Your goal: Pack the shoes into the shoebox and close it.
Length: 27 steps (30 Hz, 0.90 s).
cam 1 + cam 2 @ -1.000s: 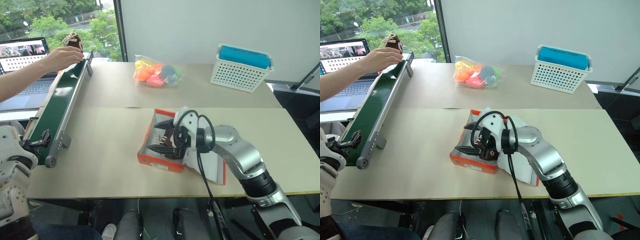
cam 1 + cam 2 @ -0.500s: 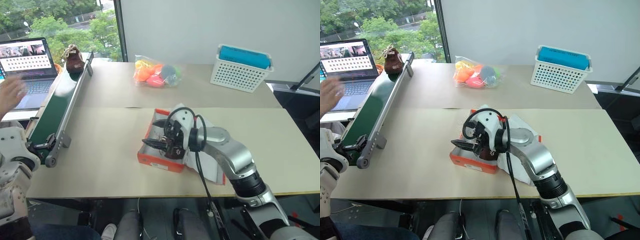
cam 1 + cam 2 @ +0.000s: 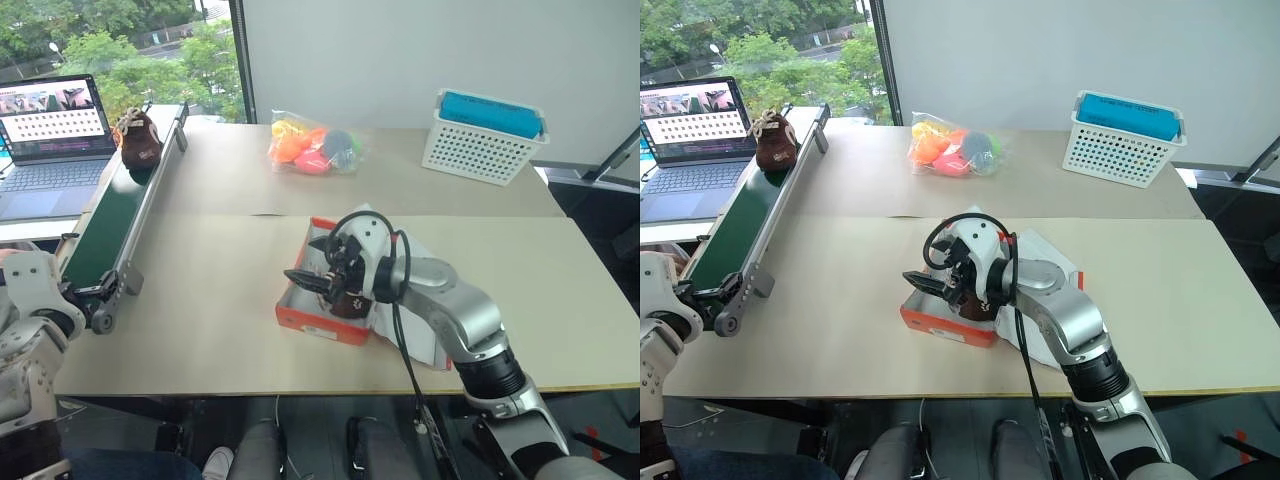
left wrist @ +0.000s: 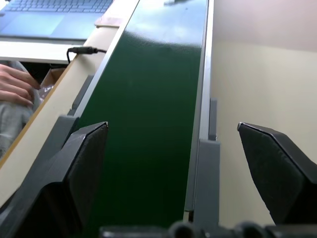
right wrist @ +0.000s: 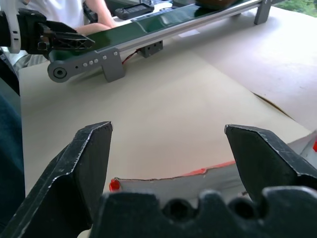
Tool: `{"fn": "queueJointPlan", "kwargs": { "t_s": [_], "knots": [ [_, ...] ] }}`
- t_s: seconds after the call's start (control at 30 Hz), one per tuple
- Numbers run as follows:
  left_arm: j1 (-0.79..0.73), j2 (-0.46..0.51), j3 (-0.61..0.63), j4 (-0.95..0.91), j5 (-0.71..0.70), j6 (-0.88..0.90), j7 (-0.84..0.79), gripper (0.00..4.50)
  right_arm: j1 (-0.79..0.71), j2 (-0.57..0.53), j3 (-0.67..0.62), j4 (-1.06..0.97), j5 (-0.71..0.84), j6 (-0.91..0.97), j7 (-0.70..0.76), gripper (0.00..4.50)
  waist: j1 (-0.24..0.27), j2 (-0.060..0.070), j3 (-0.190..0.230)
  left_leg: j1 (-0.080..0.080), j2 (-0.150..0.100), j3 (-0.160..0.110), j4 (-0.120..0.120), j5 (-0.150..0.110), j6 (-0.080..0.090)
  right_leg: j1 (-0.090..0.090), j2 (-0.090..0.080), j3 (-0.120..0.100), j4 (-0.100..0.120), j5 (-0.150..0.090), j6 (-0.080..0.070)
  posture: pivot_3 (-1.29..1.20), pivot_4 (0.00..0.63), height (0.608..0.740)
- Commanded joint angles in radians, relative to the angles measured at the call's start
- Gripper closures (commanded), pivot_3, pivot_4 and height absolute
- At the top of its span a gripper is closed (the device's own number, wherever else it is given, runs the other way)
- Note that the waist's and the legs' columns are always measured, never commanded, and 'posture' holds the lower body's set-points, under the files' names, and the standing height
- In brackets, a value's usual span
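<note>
With one shoe (image 3: 352, 302) already in the open shoebox (image 3: 322, 322) at frame centre under the released, empty right gripper (image 3: 312, 262), the spread, empty left gripper (image 3: 88, 291) should wait at the conveyor belt's (image 3: 105, 222) lower-left end for the second shoe (image 3: 137, 139) at upper left.

Shoe inside the shoebox (image 3: 300, 318) (mostly behind the right gripper (image 3: 318, 274))

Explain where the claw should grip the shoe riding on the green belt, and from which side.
Probably across the shoe's sides, coming from above. It stands upright on the belt with its laced top up, and the belt's raised rails run close alongside, so a low sideways approach would likely hit them.
</note>
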Motion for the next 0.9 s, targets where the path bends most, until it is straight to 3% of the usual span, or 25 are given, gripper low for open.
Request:
{"fn": "queueJointPlan", "kwargs": {
  "t_s": [0.03,0.4,0.9],
  "knots": [
    [-0.027,0.011,0.011,0.006,-0.003,-0.015,-0.002,0.0,0.0,0.001,-0.011,-0.052,-0.003,0.002,-0.011,0.19,0.0,0.0,0.0,0.0,0.0,0.0,0.0,0.0,0.0,0.0,0.0,0.0,0.0,0.0,0.0,0.0,0.15,0.74],
    [-0.064,0.062,0.029,0.102,0.015,-0.036,-0.012,0.0,0.011,-0.008,-0.011,-0.057,-0.009,0.007,-0.022,0.19,0.0,0.0,0.0,0.0,0.0,0.0,0.0,0.0,0.0,0.0,0.0,0.0,0.001,0.0,0.0,0.0,0.15,0.74],
    [-0.093,0.061,0.011,0.154,0.02,-0.057,-0.022,0.0,0.018,-0.012,-0.021,-0.068,-0.01,0.011,-0.047,0.19,0.0,0.0,0.0,0.0,0.0,0.0,0.0,0.0,0.0,0.0,0.0,0.0,0.001,0.0,0.0,0.0,0.15,0.74]
  ]
}}
